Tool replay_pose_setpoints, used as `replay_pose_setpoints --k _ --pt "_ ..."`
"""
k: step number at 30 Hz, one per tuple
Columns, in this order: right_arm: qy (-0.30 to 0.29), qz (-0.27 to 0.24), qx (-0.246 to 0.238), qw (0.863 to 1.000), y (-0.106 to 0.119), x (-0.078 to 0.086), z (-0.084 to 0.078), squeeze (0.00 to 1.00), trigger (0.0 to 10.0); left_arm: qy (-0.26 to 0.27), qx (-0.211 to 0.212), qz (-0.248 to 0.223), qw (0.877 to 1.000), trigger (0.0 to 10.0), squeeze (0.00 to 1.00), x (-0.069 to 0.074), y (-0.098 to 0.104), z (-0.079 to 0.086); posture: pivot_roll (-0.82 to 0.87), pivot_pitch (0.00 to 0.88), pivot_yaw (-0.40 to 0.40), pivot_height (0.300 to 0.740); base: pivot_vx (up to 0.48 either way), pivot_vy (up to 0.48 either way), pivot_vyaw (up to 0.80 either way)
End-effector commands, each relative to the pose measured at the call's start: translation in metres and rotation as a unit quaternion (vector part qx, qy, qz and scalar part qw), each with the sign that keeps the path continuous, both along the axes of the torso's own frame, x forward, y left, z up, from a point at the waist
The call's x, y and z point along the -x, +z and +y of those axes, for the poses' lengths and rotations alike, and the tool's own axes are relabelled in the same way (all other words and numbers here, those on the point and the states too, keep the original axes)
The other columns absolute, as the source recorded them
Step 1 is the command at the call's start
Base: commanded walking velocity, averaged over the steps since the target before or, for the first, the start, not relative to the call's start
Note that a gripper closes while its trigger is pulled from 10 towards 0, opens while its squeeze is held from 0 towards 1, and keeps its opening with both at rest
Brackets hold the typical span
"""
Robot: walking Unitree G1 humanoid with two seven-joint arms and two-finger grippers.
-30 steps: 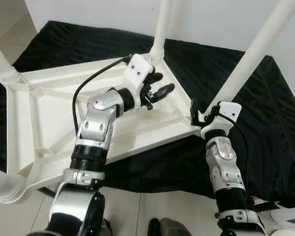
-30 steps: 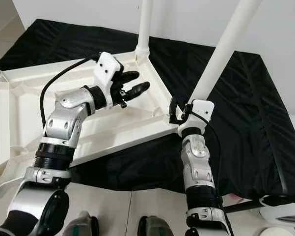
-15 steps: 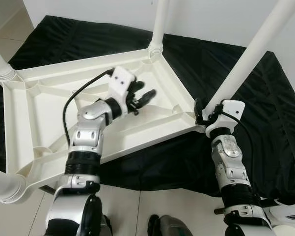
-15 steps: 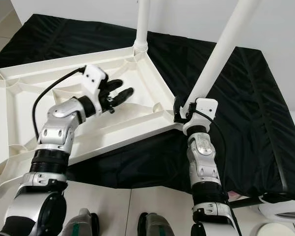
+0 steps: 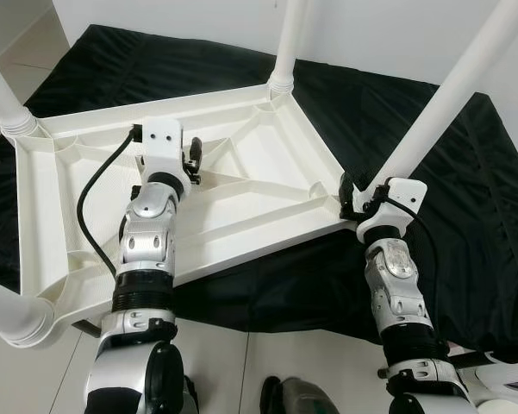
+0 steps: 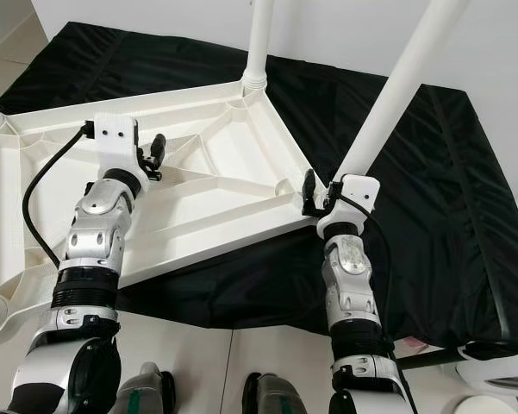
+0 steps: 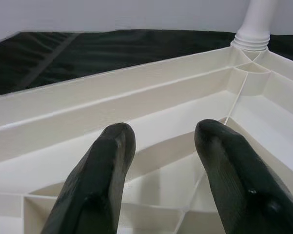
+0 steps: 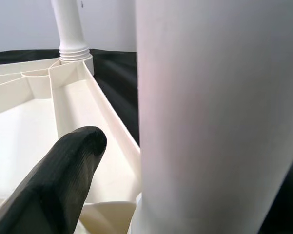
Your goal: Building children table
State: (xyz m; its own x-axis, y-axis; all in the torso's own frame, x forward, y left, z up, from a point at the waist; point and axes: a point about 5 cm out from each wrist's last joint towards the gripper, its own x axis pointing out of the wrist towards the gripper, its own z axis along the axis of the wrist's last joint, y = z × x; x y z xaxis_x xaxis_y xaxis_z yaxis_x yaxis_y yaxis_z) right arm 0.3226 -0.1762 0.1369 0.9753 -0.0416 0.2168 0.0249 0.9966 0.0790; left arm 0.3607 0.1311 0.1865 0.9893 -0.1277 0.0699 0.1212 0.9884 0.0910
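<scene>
The right gripper is open around the base of the near leg at the corner of the upturned table, which lies on a black cloth. Farther in, the left gripper hovers spread over the ribbed underside. The far leg stands upright at the back corner.

White wall at back, plain, evenly lit w/ soft light. Black cloth spread over work table, creased, covers most of the middle & right; its near edge ends short of the tiles. Pale tile floor in foreground, grout line running across it; more pale floor at far left corner beside cloth. Round white object at bottom right, partly cut off, can't tell what it is
</scene>
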Motion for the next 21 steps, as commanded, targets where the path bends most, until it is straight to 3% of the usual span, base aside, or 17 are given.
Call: replay_pose_setpoints --k 1,15,21 --pt "0.003 0.010 -0.001 1.000 -0.007 0.003 -0.002 0.00 10.0 0.025 -0.001 -0.003 1.000 10.0 0.00 0.002 -0.002 -0.006 0.03 0.075 -0.065 0.740 0.000 0.000 0.00" --pt "-0.010 -0.009 0.007 1.000 0.011 -0.013 -0.017 0.00 10.0 -0.038 0.003 -0.025 0.999 10.0 0.00 0.026 0.010 -0.026 0.02 0.147 -0.055 0.740 0.000 0.000 0.00" --pt "-0.005 -0.012 0.012 1.000 0.016 -0.019 -0.018 0.00 10.0 -0.039 0.009 -0.023 0.999 10.0 0.00 0.035 0.010 -0.026 0.03 0.163 -0.059 0.740 0.000 0.000 0.00"
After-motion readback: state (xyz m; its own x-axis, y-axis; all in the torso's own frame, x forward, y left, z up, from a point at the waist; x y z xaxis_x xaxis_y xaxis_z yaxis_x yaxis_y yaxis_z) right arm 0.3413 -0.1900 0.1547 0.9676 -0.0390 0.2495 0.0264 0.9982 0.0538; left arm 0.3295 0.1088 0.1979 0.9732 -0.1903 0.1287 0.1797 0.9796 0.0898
